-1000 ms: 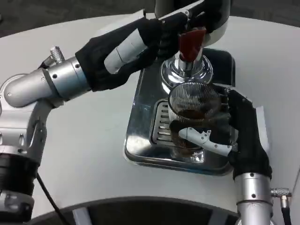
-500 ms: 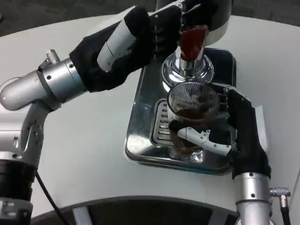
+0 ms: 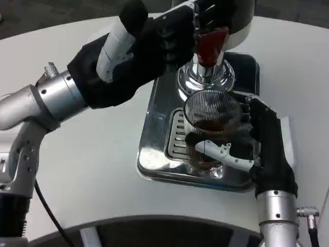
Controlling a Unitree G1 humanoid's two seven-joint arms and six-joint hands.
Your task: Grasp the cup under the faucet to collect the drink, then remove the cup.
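Your right hand (image 3: 257, 149) grips the cup (image 3: 212, 128), drink inside; left hand (image 3: 154, 38) at 11 o'clock looks open and empty; removal remains.

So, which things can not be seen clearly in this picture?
- Dispenser body, head view: cut off by the top edge.
- Red tap lever: whether the left hand touches it is unclear; its dark fingers overlap it.
- Cup: lower part hidden by the right hand; liquid level unclear through ribbed glass.
- Drip tray: right side covered by the right hand.
- Flow from the faucet: too small to tell.
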